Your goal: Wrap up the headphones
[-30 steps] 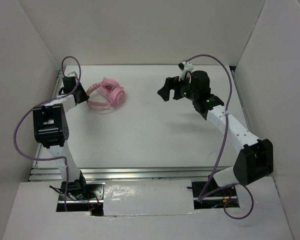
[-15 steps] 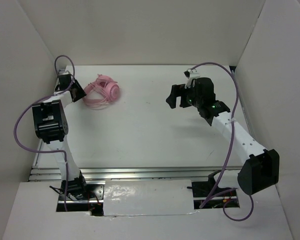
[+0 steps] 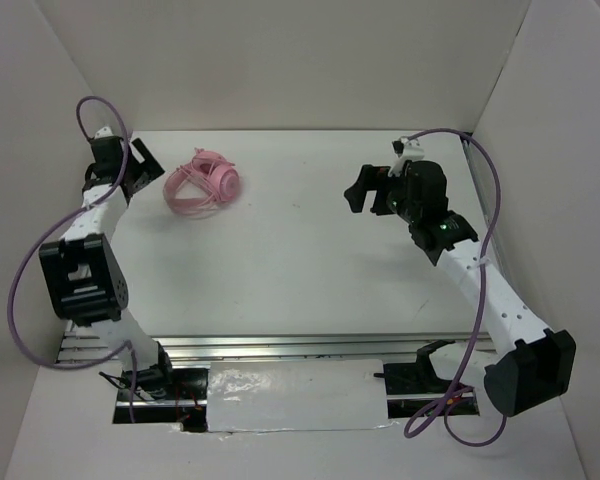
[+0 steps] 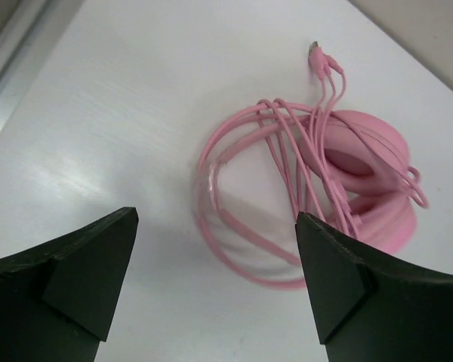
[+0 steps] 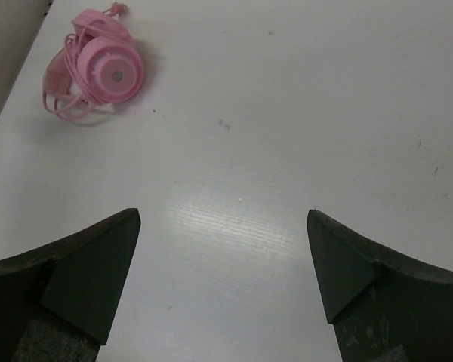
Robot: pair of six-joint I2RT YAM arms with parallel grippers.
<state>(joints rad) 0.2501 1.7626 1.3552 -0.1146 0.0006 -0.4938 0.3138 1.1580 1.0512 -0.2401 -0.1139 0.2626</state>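
Both jaws wide, left end effector (image 3: 151, 166) sits beside headphones (image 3: 204, 182).

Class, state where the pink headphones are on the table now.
In the top view the headphones lie on the far left of the table, just right of the open left gripper, far from the right gripper.

1 pair of pink headphones (image 3: 205, 183), 2 arms (image 3: 90, 215) (image 3: 480, 280), 2 grippers (image 3: 148, 162) (image 3: 357, 190), 2 purple cables (image 3: 20, 280) (image 3: 485, 190), 1 table (image 3: 300, 260)
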